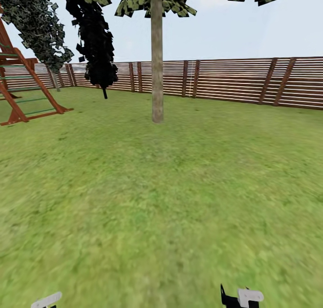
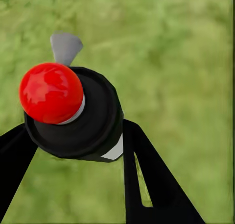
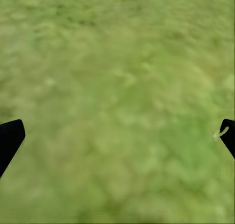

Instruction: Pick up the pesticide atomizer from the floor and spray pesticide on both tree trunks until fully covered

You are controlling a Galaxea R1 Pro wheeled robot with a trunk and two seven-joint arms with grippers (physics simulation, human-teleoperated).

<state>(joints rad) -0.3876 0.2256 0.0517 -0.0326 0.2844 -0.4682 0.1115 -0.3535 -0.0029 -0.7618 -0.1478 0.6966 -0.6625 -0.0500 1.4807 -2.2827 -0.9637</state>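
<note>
Atomizer clamped in left gripper; pickup done. Right gripper spread, empty. Tree trunk well beyond the robot, bark seemingly unsprayed; both trunks apparently remain.

Head camera faces forward across the lawn; both wrist cameras (close) look down at it.

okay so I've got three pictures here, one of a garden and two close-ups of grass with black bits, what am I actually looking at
A simulated two-armed wheeled robot in a fenced garden. The big picture comes from its head camera: lawn, a bare-trunked tree ahead, a wooden climbing frame on its left. The other two come from cameras near each gripper, looking down at grass. The left gripper is closed around the pesticide atomizer, red nozzle tip towards the camera. The right gripper is open and empty.
</note>
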